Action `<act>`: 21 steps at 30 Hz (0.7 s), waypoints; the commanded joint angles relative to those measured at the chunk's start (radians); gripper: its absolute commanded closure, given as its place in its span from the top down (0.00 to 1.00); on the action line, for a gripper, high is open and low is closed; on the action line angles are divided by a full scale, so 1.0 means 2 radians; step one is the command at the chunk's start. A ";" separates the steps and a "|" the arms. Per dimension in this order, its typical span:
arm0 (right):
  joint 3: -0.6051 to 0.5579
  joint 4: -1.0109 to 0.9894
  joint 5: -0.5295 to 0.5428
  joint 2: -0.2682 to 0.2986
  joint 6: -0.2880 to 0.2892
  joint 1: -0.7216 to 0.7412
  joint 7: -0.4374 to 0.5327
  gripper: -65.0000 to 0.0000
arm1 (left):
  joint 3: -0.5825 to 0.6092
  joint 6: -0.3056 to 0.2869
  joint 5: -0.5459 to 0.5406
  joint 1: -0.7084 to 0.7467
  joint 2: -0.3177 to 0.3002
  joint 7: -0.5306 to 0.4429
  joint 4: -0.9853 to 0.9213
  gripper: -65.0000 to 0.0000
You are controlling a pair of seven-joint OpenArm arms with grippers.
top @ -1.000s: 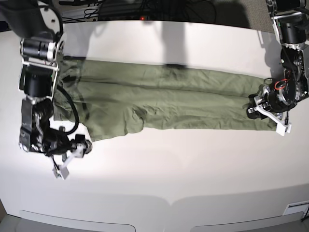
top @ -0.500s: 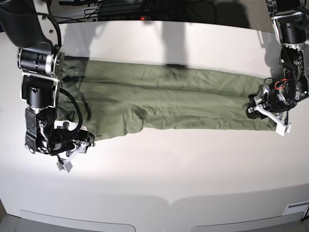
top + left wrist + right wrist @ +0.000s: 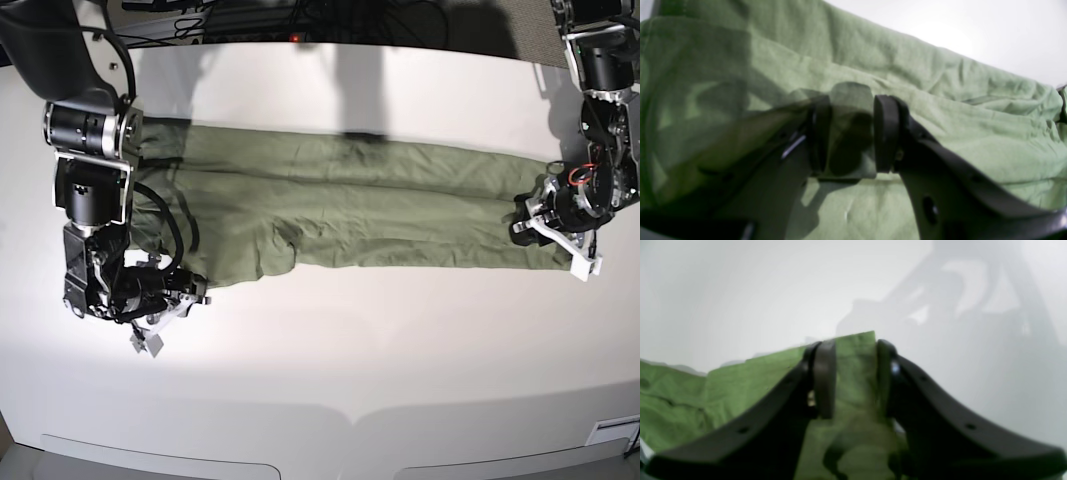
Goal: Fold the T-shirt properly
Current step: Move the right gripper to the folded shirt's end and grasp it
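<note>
The T-shirt [image 3: 340, 210] lies lengthwise across the worktop [image 3: 400, 350]; the left end effector [image 3: 848, 133] is part open over one end, the right end effector [image 3: 851, 376] straddles the opposite corner, grip undeterminable.

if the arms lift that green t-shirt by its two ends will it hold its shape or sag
Probably sag: the T-shirt lies wrinkled and creased flat on the table, so it looks limp. The cloth looks thin beneath the left gripper pads, suggesting it is light. It may slip if pinched at an edge only.
</note>
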 commanded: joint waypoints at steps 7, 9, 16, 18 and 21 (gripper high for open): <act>0.000 0.005 0.001 0.004 0.002 0.014 -0.026 0.00 | 0.002 0.003 0.010 0.000 -0.002 0.023 0.002 0.34; 0.000 0.005 0.001 0.005 0.002 0.016 -0.027 0.00 | 0.002 0.003 0.010 0.000 -0.002 0.023 0.002 0.34; 0.000 0.027 0.057 0.005 0.050 0.017 -0.056 0.00 | 0.002 0.003 0.010 0.000 -0.002 0.023 0.002 0.34; 0.000 0.043 0.057 0.004 0.050 0.017 -0.057 0.00 | 0.002 0.003 0.010 0.000 -0.002 0.023 0.002 0.34; 0.000 0.069 0.057 0.004 0.050 0.017 -0.066 0.00 | 0.002 0.003 0.010 0.000 -0.002 0.023 0.002 0.34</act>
